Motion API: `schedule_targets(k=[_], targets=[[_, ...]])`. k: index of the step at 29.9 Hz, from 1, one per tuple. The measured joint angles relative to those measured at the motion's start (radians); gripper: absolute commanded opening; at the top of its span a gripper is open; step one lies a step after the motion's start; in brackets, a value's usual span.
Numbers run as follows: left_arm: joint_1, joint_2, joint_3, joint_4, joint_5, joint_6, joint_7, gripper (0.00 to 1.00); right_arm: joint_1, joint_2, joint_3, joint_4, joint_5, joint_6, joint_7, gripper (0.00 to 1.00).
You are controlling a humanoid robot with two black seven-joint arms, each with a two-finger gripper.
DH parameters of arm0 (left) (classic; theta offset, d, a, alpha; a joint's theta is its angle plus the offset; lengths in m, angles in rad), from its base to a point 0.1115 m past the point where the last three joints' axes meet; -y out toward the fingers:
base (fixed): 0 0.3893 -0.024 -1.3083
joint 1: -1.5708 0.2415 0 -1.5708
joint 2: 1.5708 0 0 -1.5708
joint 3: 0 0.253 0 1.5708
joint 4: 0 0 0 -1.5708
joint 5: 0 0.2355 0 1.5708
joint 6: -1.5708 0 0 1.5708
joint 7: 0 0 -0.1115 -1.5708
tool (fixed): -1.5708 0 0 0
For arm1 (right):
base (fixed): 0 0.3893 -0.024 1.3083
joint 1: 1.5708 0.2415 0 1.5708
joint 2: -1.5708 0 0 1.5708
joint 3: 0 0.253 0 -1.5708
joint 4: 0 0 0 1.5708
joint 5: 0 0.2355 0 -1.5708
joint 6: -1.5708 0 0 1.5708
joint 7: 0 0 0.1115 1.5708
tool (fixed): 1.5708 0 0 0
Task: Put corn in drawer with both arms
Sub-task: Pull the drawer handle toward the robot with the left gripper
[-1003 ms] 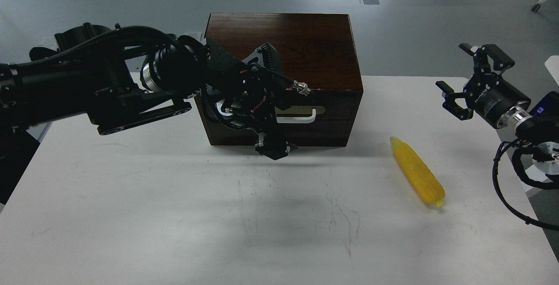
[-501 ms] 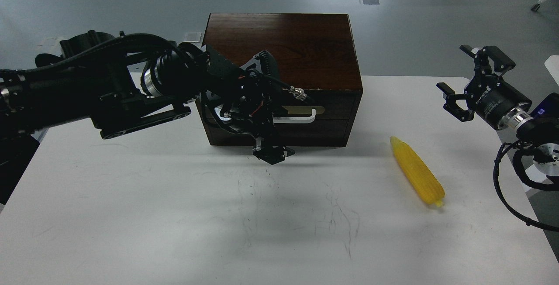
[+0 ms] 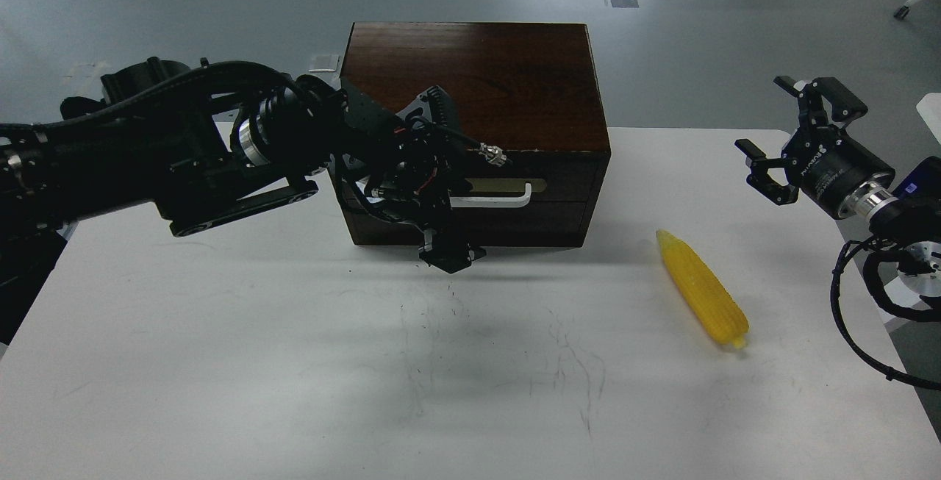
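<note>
The yellow corn point(image 3: 702, 289) lies on the white table, to the right of the dark brown box point(image 3: 478, 76). The drawer point(image 3: 559, 175) in the box front looks pushed in, and its white bar handle point(image 3: 496, 199) shows on the beige plate. My left gripper point(image 3: 441, 190) is right in front of the drawer, at the left end of the handle. It is dark and seen from behind, so its fingers cannot be told apart. My right gripper point(image 3: 790, 134) is open and empty, raised at the table's right edge, beyond the corn.
The white table point(image 3: 294, 362) has faint scuff marks in its middle. My left arm covers the box's left front. Cables hang from my right arm past the table's right edge. Grey floor lies behind the box.
My left gripper has shifted a little to the left along the drawer front, uncovering more of the handle. The drawer, the corn and my right arm have hardly moved.
</note>
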Motion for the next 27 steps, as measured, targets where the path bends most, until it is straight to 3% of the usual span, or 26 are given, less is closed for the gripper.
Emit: schedule_targets(k=[9, 27], targets=[[0.006, 0.001, 0.039, -0.002, -0.003, 0.0, 0.0, 0.98, -0.001, 0.0, 0.0, 0.0, 0.0, 0.0, 0.0, 1.0], [-0.004, 0.022, 0.05, -0.189, -0.016, -0.001, 0.001, 0.98, -0.003, 0.001, 0.0, 0.0, -0.001, 0.0, 0.0, 1.0]])
